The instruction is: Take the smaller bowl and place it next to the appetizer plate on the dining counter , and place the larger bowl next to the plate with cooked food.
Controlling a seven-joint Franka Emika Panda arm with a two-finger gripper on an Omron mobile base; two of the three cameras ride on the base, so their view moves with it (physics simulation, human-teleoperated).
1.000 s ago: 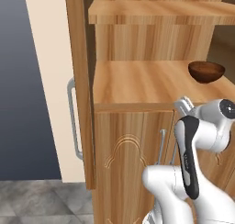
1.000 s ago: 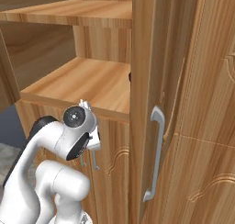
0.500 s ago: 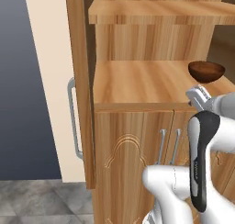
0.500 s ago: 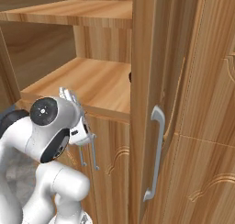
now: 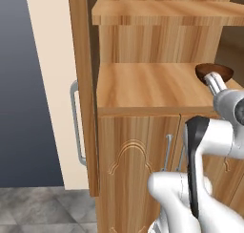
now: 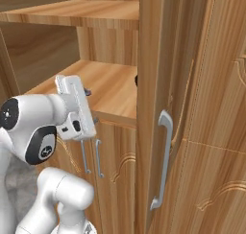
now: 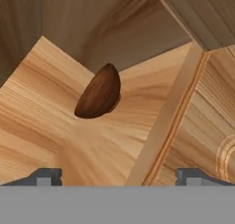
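the smaller bowl (image 7: 98, 92) is sitting on the wooden cabinet shelf (image 5: 147, 86), just ahead of the end effector (image 7: 118, 176), whose fingers are standing apart and empty. by the look of it nothing is delivered yet: both bowls are awaiting carrying.
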